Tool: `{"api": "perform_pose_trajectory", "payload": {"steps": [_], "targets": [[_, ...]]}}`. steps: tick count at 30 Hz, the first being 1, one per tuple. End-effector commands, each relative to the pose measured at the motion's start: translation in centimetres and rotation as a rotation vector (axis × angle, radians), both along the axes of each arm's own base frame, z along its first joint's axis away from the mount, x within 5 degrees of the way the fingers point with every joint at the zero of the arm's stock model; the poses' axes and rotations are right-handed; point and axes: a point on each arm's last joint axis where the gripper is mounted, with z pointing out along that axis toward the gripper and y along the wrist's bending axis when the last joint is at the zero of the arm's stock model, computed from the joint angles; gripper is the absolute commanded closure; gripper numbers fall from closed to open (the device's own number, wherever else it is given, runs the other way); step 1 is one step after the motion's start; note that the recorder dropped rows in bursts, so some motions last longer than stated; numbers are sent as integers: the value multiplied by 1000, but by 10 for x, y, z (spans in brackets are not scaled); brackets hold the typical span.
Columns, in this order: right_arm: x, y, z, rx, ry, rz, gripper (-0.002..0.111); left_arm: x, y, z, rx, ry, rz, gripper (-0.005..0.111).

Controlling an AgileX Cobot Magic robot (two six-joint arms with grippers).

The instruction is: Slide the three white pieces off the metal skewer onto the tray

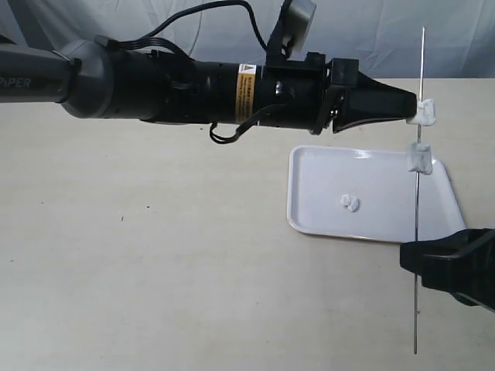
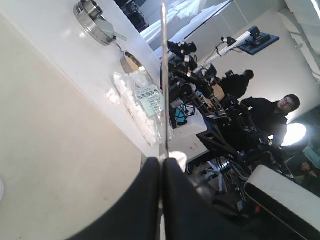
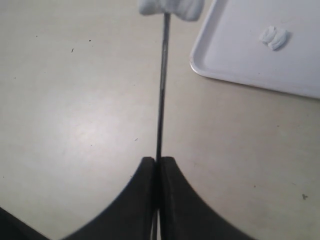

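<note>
The metal skewer (image 1: 418, 209) stands on end over the right edge of the white tray (image 1: 309, 185). Low on the rod, my right gripper (image 1: 410, 259) is shut on it, also seen in the right wrist view (image 3: 157, 161). My left gripper (image 1: 412, 104) reaches across from the left. It is shut at the left side of the upper white piece (image 1: 426, 114), with its tips touching that piece (image 2: 178, 160). A second white piece (image 1: 419, 157) sits lower on the rod. The third white piece (image 1: 350, 202) lies loose on the tray (image 3: 240, 60).
The tan table surface (image 1: 155, 255) stretches left of the tray. The left arm's black body (image 1: 232, 89) spans the upper scene. Beyond the table's edge in the left wrist view lie a bag of white lumps (image 2: 142, 105) and a metal container (image 2: 92, 12).
</note>
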Motion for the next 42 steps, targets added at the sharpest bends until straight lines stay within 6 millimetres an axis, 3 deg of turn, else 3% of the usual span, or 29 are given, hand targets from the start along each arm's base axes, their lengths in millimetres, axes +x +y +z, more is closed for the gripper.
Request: {"api": "perform_pose_trajectory", "payload": {"steps": [1,6,12,17,23,29,34,42], "targets": [[-6,0,-6,-14,48,28,109,8,-3,3,-16,15,97,107],[-9,0,-14,1,80,30,109,19,-1,14,-40,-24,144,107],[-14,4,-15,20,122,66,109,46,12,31,-35,-79,260,107],[-13,4,-14,22,110,59,109,57,23,26,51,-135,302,107],[-10,4,-12,31,82,43,109,60,19,-20,302,-138,254,107],[-9,5,-6,39,72,46,109,66,9,-89,425,-19,233,107],[-9,4,-6,32,70,48,109,69,8,-130,485,21,236,107],[-9,4,-6,31,67,48,109,73,9,-159,524,-4,262,107]]}}
